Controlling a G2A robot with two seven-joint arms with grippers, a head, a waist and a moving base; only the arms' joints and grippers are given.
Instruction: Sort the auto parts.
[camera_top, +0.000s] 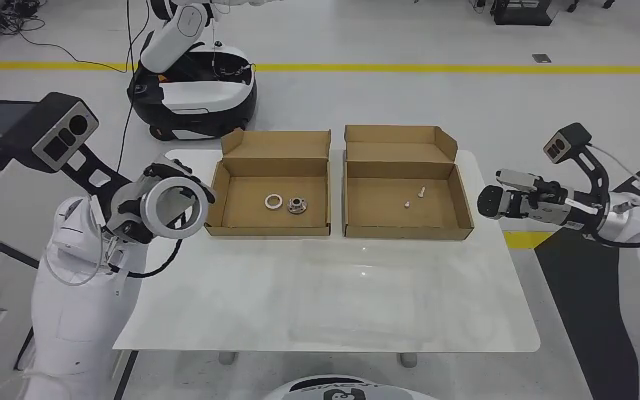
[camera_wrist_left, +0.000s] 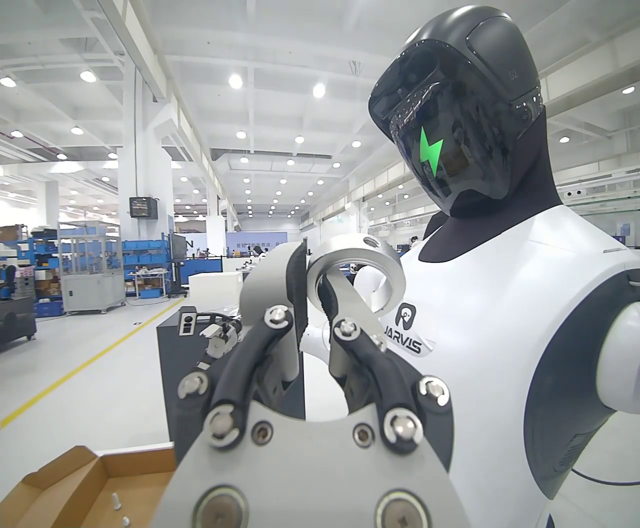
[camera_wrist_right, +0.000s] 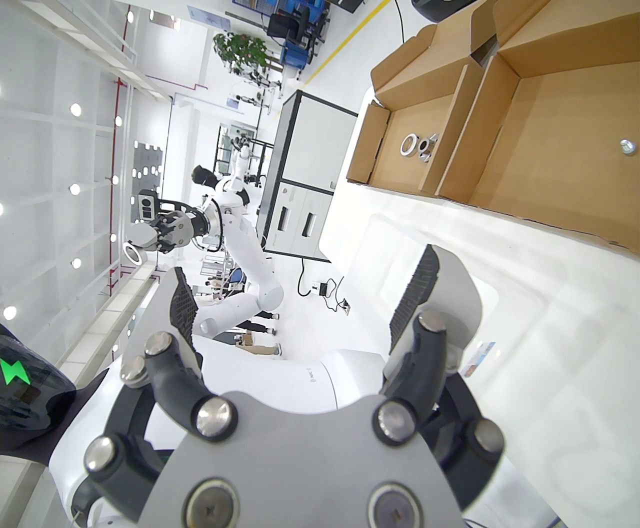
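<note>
My left gripper (camera_wrist_left: 312, 295) is shut on the rim of a large silver metal ring (camera_wrist_left: 357, 272), one finger inside the hole and one outside. In the top view that ring (camera_top: 176, 206) hangs off the table's left edge, beside the left cardboard box (camera_top: 222, 190). That box holds a small white ring (camera_top: 271, 202) and a metal flanged part (camera_top: 296, 206). The right cardboard box (camera_top: 460, 190) holds two small white bolts (camera_top: 421, 189), (camera_top: 407, 203). My right gripper (camera_wrist_right: 305, 295) is open with nothing in it, and it hovers beyond the table's right edge (camera_top: 490, 201).
The white table (camera_top: 330, 300) has bare room in front of the two boxes. Another robot's dark base (camera_top: 195, 95) stands on the floor behind the table. A dark cabinet (camera_wrist_right: 305, 170) stands off to the table's left.
</note>
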